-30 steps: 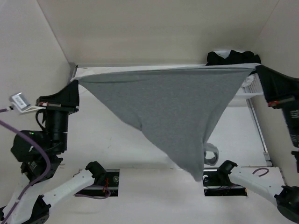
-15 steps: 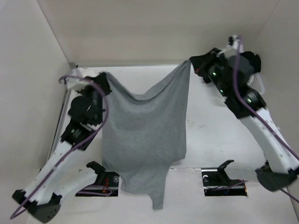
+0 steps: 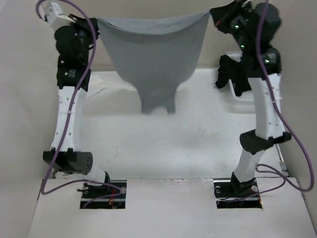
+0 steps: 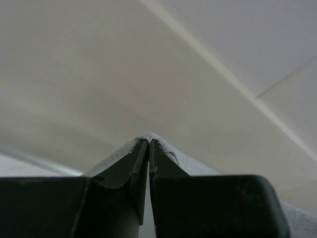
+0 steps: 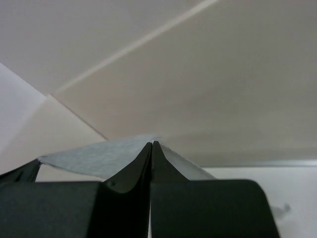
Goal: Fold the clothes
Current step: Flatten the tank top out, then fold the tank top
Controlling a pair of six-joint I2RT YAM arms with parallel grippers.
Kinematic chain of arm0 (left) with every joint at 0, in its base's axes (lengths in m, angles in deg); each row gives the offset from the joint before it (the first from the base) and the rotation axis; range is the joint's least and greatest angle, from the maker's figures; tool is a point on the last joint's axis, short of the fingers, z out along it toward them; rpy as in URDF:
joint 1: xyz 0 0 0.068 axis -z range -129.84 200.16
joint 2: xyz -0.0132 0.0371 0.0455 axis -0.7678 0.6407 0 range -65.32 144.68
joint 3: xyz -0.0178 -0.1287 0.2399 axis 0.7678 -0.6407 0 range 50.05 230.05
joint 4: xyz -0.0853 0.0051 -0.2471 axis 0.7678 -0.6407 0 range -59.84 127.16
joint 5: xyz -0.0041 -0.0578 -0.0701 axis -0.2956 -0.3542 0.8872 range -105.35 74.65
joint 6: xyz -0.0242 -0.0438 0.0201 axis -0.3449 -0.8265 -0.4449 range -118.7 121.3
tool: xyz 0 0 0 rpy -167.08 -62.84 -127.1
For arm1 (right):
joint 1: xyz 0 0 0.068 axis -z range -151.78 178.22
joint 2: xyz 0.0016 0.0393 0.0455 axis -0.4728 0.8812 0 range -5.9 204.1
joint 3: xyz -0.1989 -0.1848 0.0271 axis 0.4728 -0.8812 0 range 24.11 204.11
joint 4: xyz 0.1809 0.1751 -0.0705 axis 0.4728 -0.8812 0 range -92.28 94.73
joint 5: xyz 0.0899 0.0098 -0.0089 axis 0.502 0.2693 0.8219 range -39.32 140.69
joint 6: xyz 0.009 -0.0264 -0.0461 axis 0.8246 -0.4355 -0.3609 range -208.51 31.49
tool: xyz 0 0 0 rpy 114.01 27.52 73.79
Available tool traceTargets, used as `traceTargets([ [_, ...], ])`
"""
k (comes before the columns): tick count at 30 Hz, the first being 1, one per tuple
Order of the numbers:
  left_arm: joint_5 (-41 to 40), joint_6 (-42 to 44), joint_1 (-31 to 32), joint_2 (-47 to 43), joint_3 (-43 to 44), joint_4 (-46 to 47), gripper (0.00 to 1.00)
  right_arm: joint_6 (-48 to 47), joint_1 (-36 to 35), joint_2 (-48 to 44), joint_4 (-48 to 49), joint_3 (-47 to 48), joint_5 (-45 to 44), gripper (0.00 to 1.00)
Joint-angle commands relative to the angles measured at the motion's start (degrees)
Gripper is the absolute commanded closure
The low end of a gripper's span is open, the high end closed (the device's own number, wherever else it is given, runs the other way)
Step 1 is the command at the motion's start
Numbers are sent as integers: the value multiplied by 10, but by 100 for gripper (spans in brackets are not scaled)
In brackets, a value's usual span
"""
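- Top external view: left pincer (image 3: pixel 97 23) and right pincer (image 3: pixel 212 14) are both raised high and well apart. Each is clamped on an upper corner of the grey garment (image 3: pixel 153 54).
- The garment hangs between the two pincers. Its top edge sags a little from one pincer to the other, and the body narrows downward below them. Whether the lowest hem touches the tabletop (image 3: pixel 148 148) cannot be told.
- Left wrist view: jaws pressed together, with thin grey knit pinched at the tips. Right wrist view: the same, with fabric trailing off to one side.
- Black garments (image 3: pixel 233 77) sit below the right pincer, apart from the grey one.
- Progress (judgement): early. The garment is lifted and spread and no fold shows. Left to do: lay it flat on the tabletop, fold it over and square it up.
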Motion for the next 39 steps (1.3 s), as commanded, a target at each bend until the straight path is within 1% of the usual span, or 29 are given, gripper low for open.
traceTargets([
  [1, 27, -4, -16, -66, 20, 21, 97, -1, 6, -93, 23, -2, 18, 100],
  [2, 24, -4, -16, -80, -3, 27, 97, -4, 6, -110, 25, -29, 19, 100],
  [3, 22, -5, -14, -94, -30, 35, 97, -11, 4, -135, 30, -75, 16, 100],
  [4, 13, -3, -10, -118, -76, 51, 97, -19, 4, -163, 39, -131, 10, 100],
  [5, 7, -3, -6, -130, -101, 60, 97, -22, 3, -186, 53, -184, 4, 100],
  [7, -11, -3, 7, -175, -192, 84, 97, -26, -7, -243, 88, -303, -7, 100],
  [9, -20, -1, 17, -224, -286, 104, 97, -27, -30, -336, 148, -490, -32, 100],
  [10, -22, -2, 23, -250, -330, 110, 97, -27, -36, -360, 162, -536, -39, 100],
  [11, -29, 1, 35, -293, -399, 118, 97, -21, -50, -405, 187, -625, -52, 100],
  [12, -40, 2, 45, -321, -444, 121, 97, -19, -67, -450, 209, -712, -65, 100],
  [13, -56, 3, 63, -365, -508, 121, 97, -10, -85, -496, 226, -796, -82, 100],
  [15, -78, 8, 89, -431, -594, 112, 97, 11, -117, -561, 244, -909, -106, 100],
  [16, -93, 8, 108, -482, -653, 91, 97, 29, -142, -604, 247, -975, -122, 100],
  [17, -101, 9, 121, -516, -687, 70, 97, 45, -163, -638, 246, -1023, -134, 100],
  [19, -125, -4, 156, -613, -758, -15, 98, 91, -237, -726, 219, -1127, -162, 100],
  [21, -137, -22, 180, -683, -788, -86, 98, 131, -291, -772, 183, -1175, -182, 100],
  [22, -141, -42, 197, -722, -797, -135, 98, 154, -331, -799, 148, -1198, -194, 100],
  [24, -151, -86, 225, -780, -799, -227, 98, 208, -401, -839, 86, -1226, -218, 100],
  [26, -156, -122, 246, -815, -790, -291, 98, 255, -474, -863, 31, -1239, -233, 100],
  [28, -159, -140, 256, -835, -780, -324, 98, 296, -536, -869, -15, -1234, -254, 100],
  [30, -164, -144, 257, -837, -769, -339, 98, 330, -590, -858, -49, -1224, -282, 100],
  [32, -168, -141, 249, -828, -768, -336, 98, 338, -612, -839, -55, -1214, -295, 100],
  [33, -169, -139, 245, -819, -773, -327, 97, 335, -616, -827, -53, -1210, -300, 100],
  [35, -175, -131, 237, -792, -789, -284, 97, 298, -581, -791, -27, -1201, -303, 100],
  [36, -180, -126, 233, -774, -794, -255, 97, 264, -541, -772, -1, -1196, -293, 100],
  [37, -188, -112, 226, -737, -798, -202, 97, 232, -502, -755, 28, -1194, -276, 100],
  [38, -189, -101, 218, -693, -799, -146, 97, 181, -432, -727, 84, -1190, -236, 100],
  [39, -189, -93, 210, -651, -796, -99, 97, 145, -378, -704, 126, -1186, -201, 100],
])
